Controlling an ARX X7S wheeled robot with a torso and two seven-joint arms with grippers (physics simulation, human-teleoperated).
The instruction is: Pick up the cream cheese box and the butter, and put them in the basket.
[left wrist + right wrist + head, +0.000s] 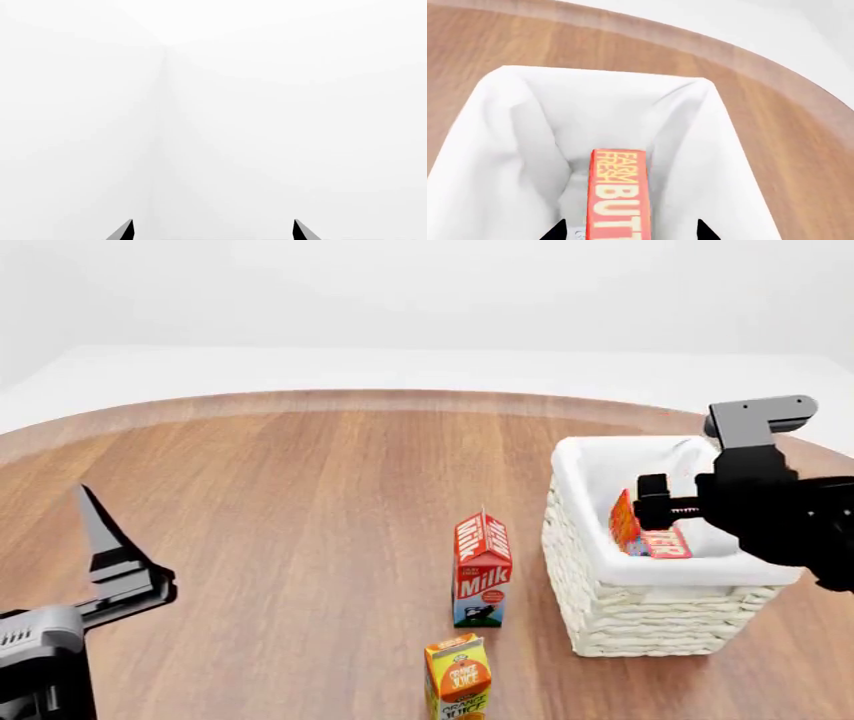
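The cream-white woven basket (654, 615) stands at the table's right; its white lining (507, 125) fills the right wrist view. The butter (625, 520), a red-and-orange box with yellow lettering, stands on edge inside it (617, 195). My right gripper (654, 505) hovers over the basket, open, its two fingertips apart on either side of the butter (630, 231) with a gap on each side. The cream cheese box does not clearly show; a small pale patch sits by the butter's base. My left gripper (123, 562) is open and empty at the near left, facing a blank white wall (213, 231).
A red milk carton (482, 568) stands left of the basket. An orange juice carton (459, 677) stands nearer me, at the front edge of the view. The round wooden table (294, 500) stretches away to the left and back.
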